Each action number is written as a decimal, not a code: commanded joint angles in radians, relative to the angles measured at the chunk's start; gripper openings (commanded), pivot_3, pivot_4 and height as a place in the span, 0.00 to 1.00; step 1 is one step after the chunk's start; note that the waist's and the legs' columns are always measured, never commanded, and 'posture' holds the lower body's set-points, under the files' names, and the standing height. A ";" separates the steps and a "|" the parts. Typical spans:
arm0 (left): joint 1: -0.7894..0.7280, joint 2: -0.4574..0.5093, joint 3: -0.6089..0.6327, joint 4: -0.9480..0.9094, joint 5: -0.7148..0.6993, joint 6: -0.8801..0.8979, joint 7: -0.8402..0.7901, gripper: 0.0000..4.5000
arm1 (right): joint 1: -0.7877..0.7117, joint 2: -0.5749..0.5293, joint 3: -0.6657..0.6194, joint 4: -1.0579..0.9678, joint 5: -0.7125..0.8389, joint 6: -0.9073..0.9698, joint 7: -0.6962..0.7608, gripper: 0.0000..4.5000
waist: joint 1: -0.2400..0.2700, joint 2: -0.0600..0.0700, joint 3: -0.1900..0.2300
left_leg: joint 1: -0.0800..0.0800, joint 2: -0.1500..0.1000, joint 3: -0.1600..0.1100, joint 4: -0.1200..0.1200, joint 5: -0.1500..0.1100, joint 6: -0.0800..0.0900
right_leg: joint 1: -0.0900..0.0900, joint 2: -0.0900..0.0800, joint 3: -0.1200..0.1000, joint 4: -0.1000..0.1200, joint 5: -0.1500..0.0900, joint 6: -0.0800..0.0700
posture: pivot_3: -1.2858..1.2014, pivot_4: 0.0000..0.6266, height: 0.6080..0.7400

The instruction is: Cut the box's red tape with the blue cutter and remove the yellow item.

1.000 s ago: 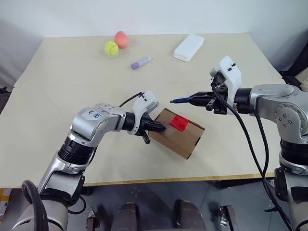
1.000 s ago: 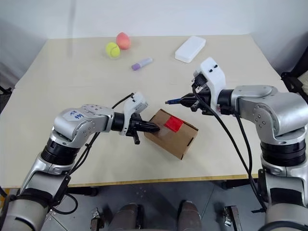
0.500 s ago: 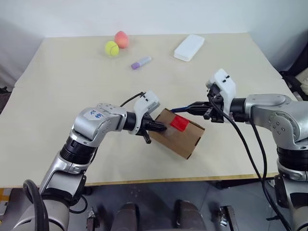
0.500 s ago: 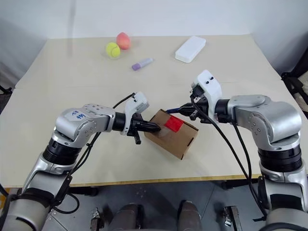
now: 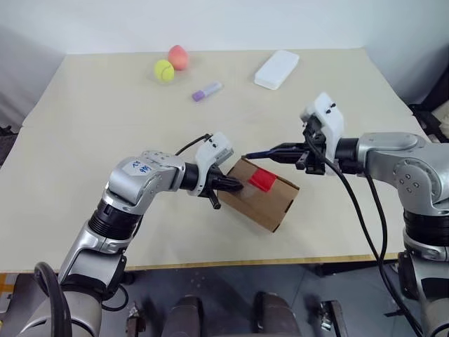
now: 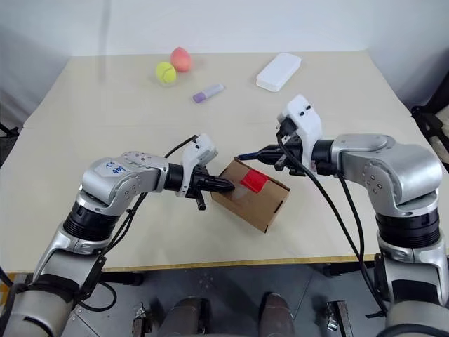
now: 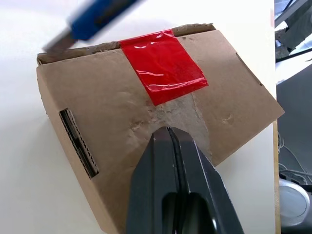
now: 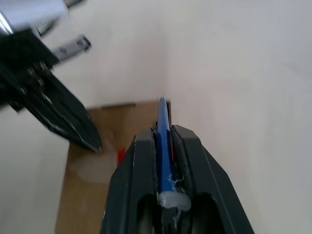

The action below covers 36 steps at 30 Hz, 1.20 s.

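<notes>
Getting ready to cut the red tape (image 7: 163,66).

My right gripper (image 5: 279,150) pinches the blue cutter (image 5: 263,151) over the box (image 5: 263,194), maybe touching; left gripper (image 5: 235,187), pressed together, steadies it. Next I slice.

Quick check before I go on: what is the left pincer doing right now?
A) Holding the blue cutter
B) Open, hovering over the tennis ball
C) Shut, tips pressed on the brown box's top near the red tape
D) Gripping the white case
C: the left pincer is shut with its tips on the box just short of the red tape; the blue cutter sits in the right pincer.
</notes>
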 commanded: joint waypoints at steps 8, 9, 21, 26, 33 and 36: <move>-0.004 0.000 0.009 0.001 0.013 0.003 0.008 0.00 | 0.034 -0.072 0.021 -0.023 -0.028 -0.045 0.029 0.04 | 0.001 0.000 0.000 | 0.000 0.000 0.000 0.000 0.000 0.000 | 0.000 0.000 0.000 0.000 0.000 0.000 | 0.52 0.24 1.00; -0.003 0.000 0.009 0.000 0.014 0.003 0.009 0.00 | 0.034 -0.079 0.022 -0.030 -0.024 -0.041 0.034 0.04 | 0.001 0.000 0.000 | 0.000 0.000 0.000 0.000 0.000 0.000 | 0.000 0.000 0.000 0.000 0.000 0.000 | 0.52 0.24 1.00; -0.034 -0.027 -0.034 0.020 0.031 0.093 0.055 0.00 | -0.016 -0.161 0.039 -0.071 0.014 0.052 0.076 0.04 | 0.020 0.000 0.000 | 0.000 0.000 0.000 0.001 0.000 0.000 | 0.001 0.000 0.000 -0.001 0.000 0.000 | 0.52 0.24 1.00; -0.060 -0.046 -0.057 0.047 0.043 0.160 0.093 0.00 | -0.051 -0.148 0.043 -0.074 0.034 0.113 0.073 0.04 | 0.022 0.000 0.000 | 0.000 0.000 0.000 0.002 -0.001 0.001 | 0.002 0.000 0.000 -0.001 0.000 0.000 | 0.52 0.24 1.00; -0.082 -0.088 -0.091 0.063 0.051 0.228 0.143 0.00 | -0.095 -0.130 0.056 -0.087 0.055 0.238 0.050 0.04 | 0.025 -0.001 0.000 | 0.001 0.000 0.000 0.002 -0.001 0.001 | 0.003 0.000 0.000 -0.001 0.000 0.000 | 0.52 0.24 1.00; -0.080 -0.106 -0.093 0.064 0.053 0.245 0.161 0.00 | -0.110 -0.137 0.052 -0.097 0.062 0.275 0.048 0.04 | 0.026 -0.001 -0.001 | 0.001 0.000 0.000 0.002 -0.001 0.001 | 0.003 0.000 0.000 -0.001 0.000 0.000 | 0.52 0.24 1.00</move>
